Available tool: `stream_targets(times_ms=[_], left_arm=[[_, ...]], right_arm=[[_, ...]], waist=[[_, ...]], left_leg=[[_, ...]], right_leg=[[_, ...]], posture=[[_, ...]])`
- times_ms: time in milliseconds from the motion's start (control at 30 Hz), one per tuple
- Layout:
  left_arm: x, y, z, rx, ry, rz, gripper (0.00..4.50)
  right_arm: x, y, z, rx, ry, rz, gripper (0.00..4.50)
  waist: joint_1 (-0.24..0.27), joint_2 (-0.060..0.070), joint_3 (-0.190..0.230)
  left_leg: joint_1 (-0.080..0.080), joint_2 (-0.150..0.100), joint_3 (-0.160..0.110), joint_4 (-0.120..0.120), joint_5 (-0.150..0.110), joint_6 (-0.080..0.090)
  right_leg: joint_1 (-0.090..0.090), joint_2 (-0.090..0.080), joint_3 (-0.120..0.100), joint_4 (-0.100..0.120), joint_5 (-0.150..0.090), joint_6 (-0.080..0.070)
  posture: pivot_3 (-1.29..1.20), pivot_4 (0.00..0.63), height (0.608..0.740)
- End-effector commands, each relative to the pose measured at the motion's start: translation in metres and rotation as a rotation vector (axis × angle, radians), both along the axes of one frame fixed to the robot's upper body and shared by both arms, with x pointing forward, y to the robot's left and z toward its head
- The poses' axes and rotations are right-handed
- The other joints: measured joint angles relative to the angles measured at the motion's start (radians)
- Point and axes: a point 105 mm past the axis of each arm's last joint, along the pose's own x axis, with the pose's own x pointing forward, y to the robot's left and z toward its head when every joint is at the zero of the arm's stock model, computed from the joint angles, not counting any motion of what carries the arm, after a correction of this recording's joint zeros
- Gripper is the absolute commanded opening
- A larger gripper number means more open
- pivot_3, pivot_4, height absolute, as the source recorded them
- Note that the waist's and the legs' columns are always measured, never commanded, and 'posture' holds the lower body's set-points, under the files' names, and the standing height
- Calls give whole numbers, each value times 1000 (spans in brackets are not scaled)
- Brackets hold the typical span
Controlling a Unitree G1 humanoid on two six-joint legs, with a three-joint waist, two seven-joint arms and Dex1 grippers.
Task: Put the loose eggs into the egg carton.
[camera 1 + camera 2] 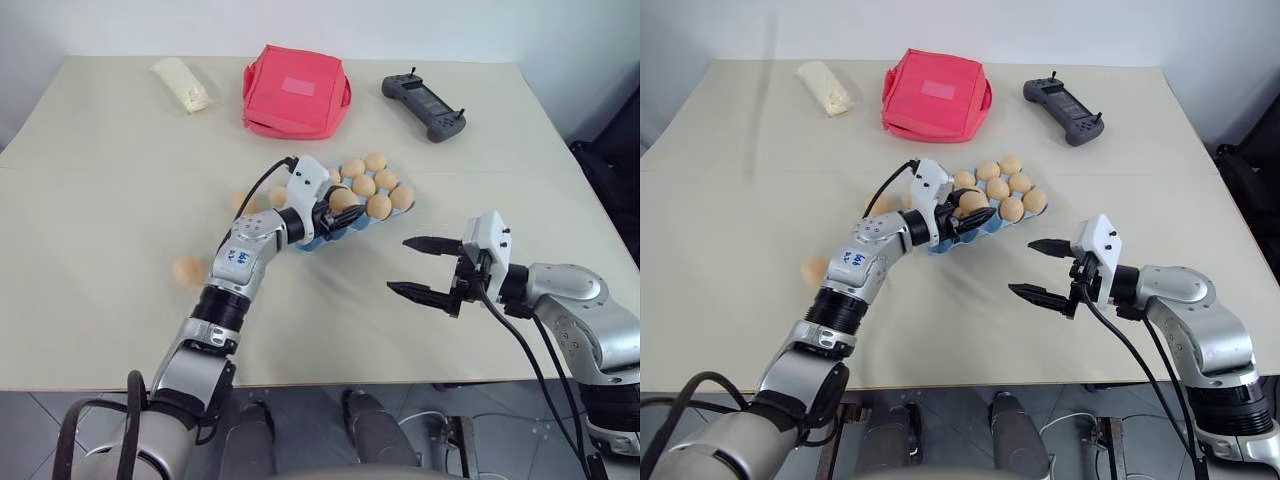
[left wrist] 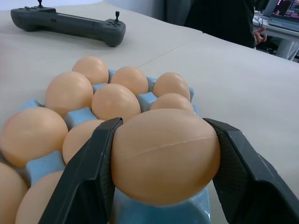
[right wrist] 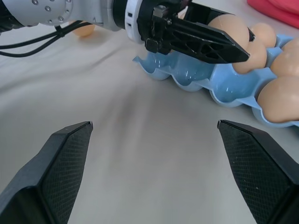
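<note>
Left gripper: the left gripper (image 1: 340, 212) reached over the near-left part of the egg carton (image 3: 196, 77), its two black fingers closed on one egg (image 2: 166, 156), one finger on each side (a faint seam ran across the shell in the wrist view).
Held egg: it sat just above a blue cup on the carton's near side; whether it touched the cup could not be told.
Right gripper: the right gripper (image 1: 1038, 270) hung above bare table (image 1: 100, 200) to the right of the carton and well apart from it, fingers spread wide with nothing between them.
Egg carton: the light blue tray lay mid-table, in front of the red bag (image 1: 296, 90), angled across the table; the cups at its far-right end held eggs (image 1: 375, 185), and several cups beside the left gripper were bare.
Loose eggs: one loose egg (image 1: 187, 270) lay on the table to the left of the left forearm; another (image 1: 878, 204) showed behind that arm, near the carton.
Other things: a black handheld controller (image 1: 424, 106) lay right of the bag, a pale wrapped bundle (image 1: 182, 84) left of it.
</note>
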Motion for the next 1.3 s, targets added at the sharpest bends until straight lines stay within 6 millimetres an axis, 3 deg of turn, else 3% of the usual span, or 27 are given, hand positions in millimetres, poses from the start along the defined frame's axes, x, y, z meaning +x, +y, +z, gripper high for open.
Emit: stream_targets(times_ms=[33, 267, 300, 433, 467, 800, 1067, 1300], left_arm=[[5, -6, 21, -30, -60, 3, 2427], [10, -10, 21, -56, -25, 2, 2427], [11, -10, 22, -60, -22, 4, 3132], [10, -9, 23, -71, -16, -1, 4361], [9, -9, 23, -72, -18, -1, 4470], [-8, 1, 30, -59, -67, -49, 4470], [-15, 11, 19, -34, -14, -36, 4470], [-7, 1, 6, 75, -1, -42, 4470]], right_arm=[[-3, -1, 13, 7, -54, 2, 4500], [-1, -1, 14, 9, -58, -2, 4500], [-1, -1, 14, 8, -58, -3, 4500], [-1, -2, 13, 5, -54, -6, 4500], [-1, -2, 13, 5, -54, -6, 4500], [2, -1, 13, 4, -51, 10, 4500], [4, -1, 12, 6, -47, 19, 4500], [5, -1, 12, 5, -49, 15, 4500]], waist=[[5, 0, 0], [19, 0, 0], [19, 0, 0], [21, 0, 0], [21, 0, 0], [19, 0, 0], [21, 0, 0], [21, 0, 0]], left_leg=[[0, 0, 0, 0, 0, 0], [0, 0, 0, 1, 0, 0], [0, 0, 0, 1, 0, 0], [-2, 0, 0, 1, 0, 0], [-2, 0, 0, 1, 0, 0], [-2, 0, 0, 1, 0, 0], [-2, 0, 0, 2, 0, 0], [-2, 0, 0, 3, 0, 0]], right_leg=[[0, 0, 0, 0, 0, 0], [0, 0, 0, 0, 0, 0], [0, 0, 0, 0, 0, 0], [-1, 0, 0, 0, 0, 0], [-1, 0, 0, 0, 0, 0], [-1, 0, 0, 0, 0, 0], [-1, 0, 0, 1, 0, 1], [-1, 0, 0, 1, 0, 1]], posture=[[0, 150, 740], [0, 150, 740], [0, 150, 740], [0, 150, 740], [0, 150, 740], [0, 150, 740], [0, 150, 740], [0, 150, 740]])
